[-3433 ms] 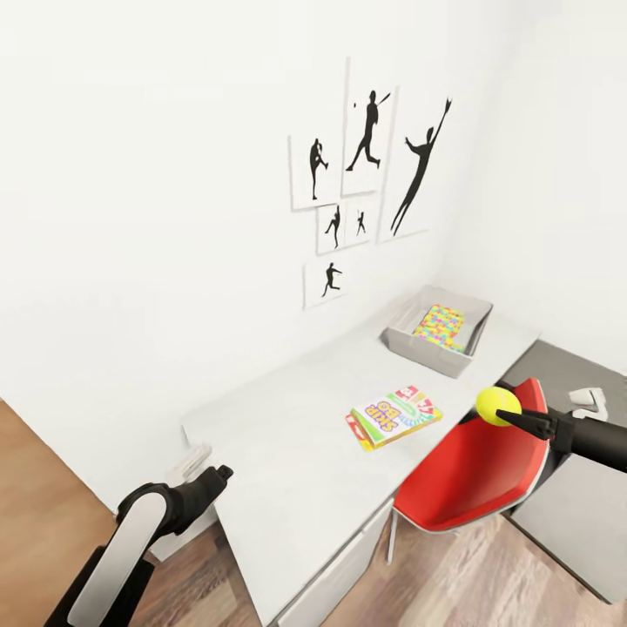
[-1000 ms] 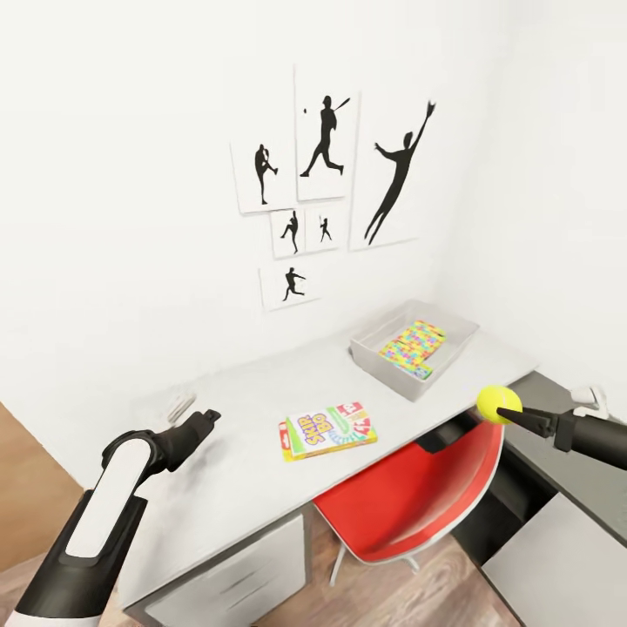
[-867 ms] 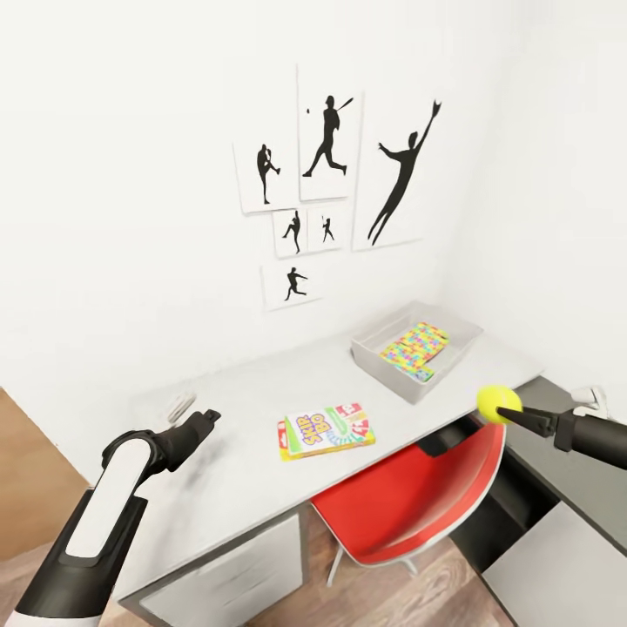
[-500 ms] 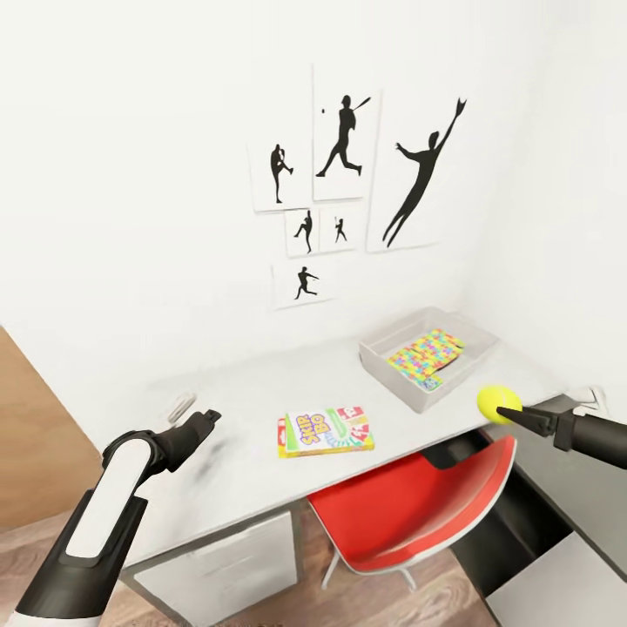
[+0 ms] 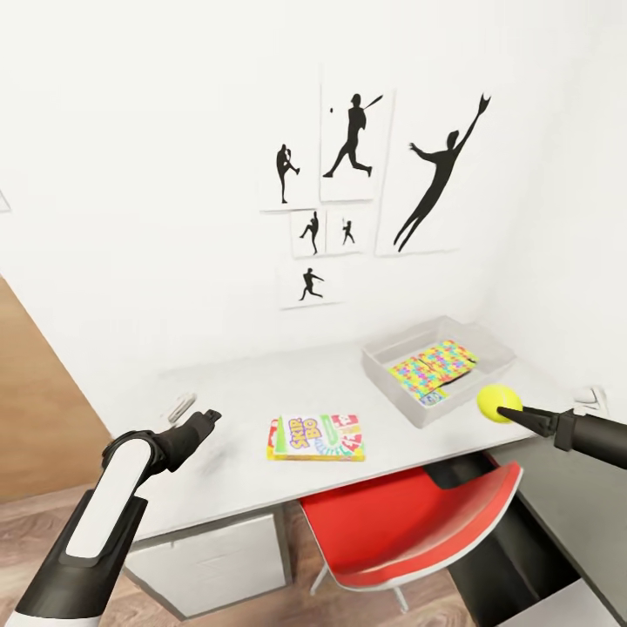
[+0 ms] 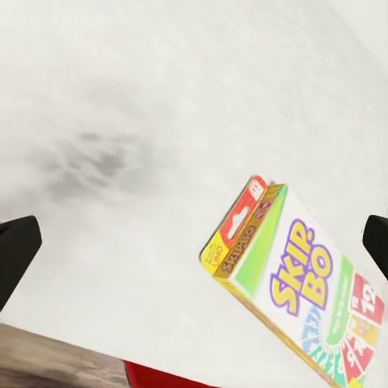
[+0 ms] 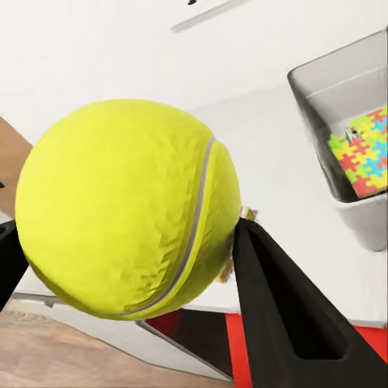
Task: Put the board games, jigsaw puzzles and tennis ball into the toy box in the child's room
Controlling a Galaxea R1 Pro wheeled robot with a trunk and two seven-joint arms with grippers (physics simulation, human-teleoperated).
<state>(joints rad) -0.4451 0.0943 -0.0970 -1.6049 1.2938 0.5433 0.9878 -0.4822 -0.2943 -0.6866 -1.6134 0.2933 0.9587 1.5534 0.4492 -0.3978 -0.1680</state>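
My right gripper (image 5: 509, 412) is shut on the yellow-green tennis ball (image 5: 498, 403), held in the air just off the table's front right corner, a short way in front of the toy box. Up close the tennis ball (image 7: 129, 206) rests against a black finger (image 7: 283, 315). The grey toy box (image 5: 383, 370) stands at the table's right end with a multicoloured jigsaw puzzle (image 5: 433, 366) lying inside it. A SKIP-BO board game (image 5: 315, 437) lies flat mid-table. My left gripper (image 5: 207, 421) hovers open over the table (image 5: 235, 409), left of the SKIP-BO board game (image 6: 307, 283).
A red chair (image 5: 409, 522) is tucked under the table's front edge, below the ball. White drawers (image 5: 218, 553) sit under the table's left part. A small white object (image 5: 181, 407) lies near the left gripper. Baseball silhouette pictures (image 5: 353, 139) hang on the wall. A darker, lower cabinet top (image 5: 566, 470) adjoins on the right.
The whole view has swung, so table, toy box and pictures sit differently in the picture. Both arms keep their pose, and the ball stays in the right gripper.
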